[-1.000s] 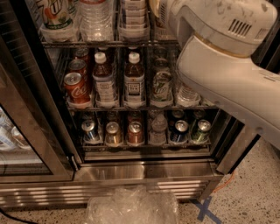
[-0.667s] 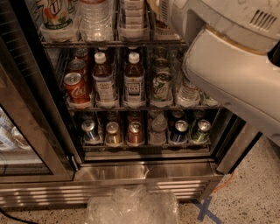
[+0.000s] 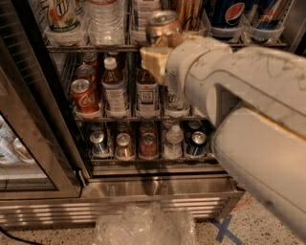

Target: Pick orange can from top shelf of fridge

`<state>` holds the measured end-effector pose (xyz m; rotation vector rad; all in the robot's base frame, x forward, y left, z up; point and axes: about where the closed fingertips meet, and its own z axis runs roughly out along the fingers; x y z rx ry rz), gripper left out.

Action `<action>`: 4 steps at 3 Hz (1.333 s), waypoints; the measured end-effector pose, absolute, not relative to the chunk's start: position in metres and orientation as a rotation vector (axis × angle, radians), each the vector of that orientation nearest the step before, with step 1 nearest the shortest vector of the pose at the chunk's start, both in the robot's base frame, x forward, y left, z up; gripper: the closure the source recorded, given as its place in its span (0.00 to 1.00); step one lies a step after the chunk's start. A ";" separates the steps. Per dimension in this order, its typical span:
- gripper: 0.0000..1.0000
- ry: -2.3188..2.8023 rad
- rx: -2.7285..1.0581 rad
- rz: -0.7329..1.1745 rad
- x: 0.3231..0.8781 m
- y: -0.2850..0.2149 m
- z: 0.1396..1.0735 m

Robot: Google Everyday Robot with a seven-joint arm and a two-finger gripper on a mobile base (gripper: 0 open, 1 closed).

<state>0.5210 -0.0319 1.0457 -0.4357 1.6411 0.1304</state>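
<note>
The orange can [image 3: 163, 27], orange-brown with a silver lid and pull tab, sits between the pale fingers [image 3: 152, 58] of my gripper [image 3: 165, 42]. It is held in front of the top shelf [image 3: 91, 47] of the fridge [image 3: 158, 187]. The gripper is shut on the can, just outside the rack's front edge. My white arm [image 3: 248, 100] fills the right side and hides the right part of the shelves. The top shelf holds clear water bottles [image 3: 103, 21] and blue Pepsi cans [image 3: 227, 12].
A red Coca-Cola can [image 3: 81, 95] and brown tea bottles [image 3: 146, 91] stand on the middle rack. Small cans [image 3: 124, 146] line the bottom rack. The glass door [image 3: 28, 124] stands open at left. A crumpled plastic bag [image 3: 143, 225] lies on the floor.
My arm has swung down out of the upper right of the fridge. The gripper now shows in front of the top shelf with the orange can in it.
</note>
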 end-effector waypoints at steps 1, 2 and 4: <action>1.00 1.695 -0.402 0.309 0.496 -0.015 1.008; 1.00 1.717 -0.408 0.415 0.477 -0.007 0.990; 1.00 1.689 -0.567 0.382 0.460 -0.010 0.983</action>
